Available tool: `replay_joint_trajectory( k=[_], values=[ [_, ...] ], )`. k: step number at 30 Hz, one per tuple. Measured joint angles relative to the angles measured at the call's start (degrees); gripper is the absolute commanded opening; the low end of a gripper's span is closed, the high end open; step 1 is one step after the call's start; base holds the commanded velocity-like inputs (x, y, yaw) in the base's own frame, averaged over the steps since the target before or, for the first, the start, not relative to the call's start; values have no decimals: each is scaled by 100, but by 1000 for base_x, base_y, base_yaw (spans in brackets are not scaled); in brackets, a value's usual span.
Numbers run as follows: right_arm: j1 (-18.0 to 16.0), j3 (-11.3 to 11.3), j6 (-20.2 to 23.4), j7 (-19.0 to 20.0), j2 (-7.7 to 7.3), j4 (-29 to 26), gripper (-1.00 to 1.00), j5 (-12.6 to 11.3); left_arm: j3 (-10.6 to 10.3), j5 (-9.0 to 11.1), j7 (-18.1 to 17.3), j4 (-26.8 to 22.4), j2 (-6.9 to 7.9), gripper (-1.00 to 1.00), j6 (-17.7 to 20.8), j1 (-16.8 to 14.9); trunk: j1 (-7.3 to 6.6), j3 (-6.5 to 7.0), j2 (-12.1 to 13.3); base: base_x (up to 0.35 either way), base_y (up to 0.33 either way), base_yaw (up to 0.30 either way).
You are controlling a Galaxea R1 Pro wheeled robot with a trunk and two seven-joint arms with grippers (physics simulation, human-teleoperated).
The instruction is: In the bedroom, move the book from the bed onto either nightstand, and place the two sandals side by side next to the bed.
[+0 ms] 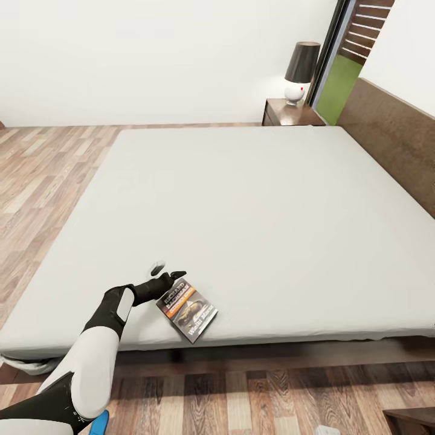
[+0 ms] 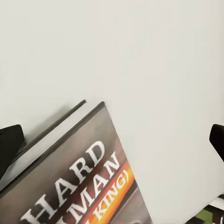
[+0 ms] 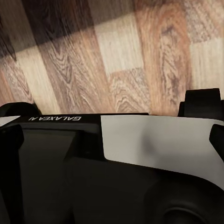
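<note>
The book (image 1: pixel 188 310), dark with an orange band and white lettering, lies flat on the bed's pale grey mattress (image 1: pixel 254 217) near its front edge. My left gripper (image 1: pixel 168 273) hovers open at the book's far left corner, holding nothing. In the left wrist view the book (image 2: pixel 79 182) lies between and just short of the dark fingertips (image 2: pixel 9 148), which stand wide apart. A nightstand (image 1: pixel 289 113) stands at the bed's far corner. A sliver of a bright blue sandal (image 1: pixel 100 422) shows on the floor beside my left arm. My right gripper (image 3: pixel 112 140) is open over my own body.
A black-shaded lamp with a white base (image 1: pixel 299 71) stands on the nightstand. The wooden headboard (image 1: pixel 393 136) runs along the bed's right side. Plank floor (image 1: pixel 42 181) lies left of the bed and in front of it. A dark brown cabinet corner (image 1: pixel 415 420) shows at the lower right.
</note>
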Motion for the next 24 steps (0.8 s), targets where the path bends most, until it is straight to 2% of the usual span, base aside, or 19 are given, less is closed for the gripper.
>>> replay_joint_trajectory(
  k=[7,14,24],
  values=[
    [0,0,0,0,0,0,100,1,-2,0,8,0,0,100,0,0,0,0,0,-1,-7,0],
    [0,0,0,-2,0,-1,100,-1,-7,0,14,1,-1,100,-1,0,0,0,0,0,-142,0],
    [0,0,0,0,0,0,100,0,-7,1,13,0,0,100,0,0,0,0,0,0,-13,0]
  ],
)
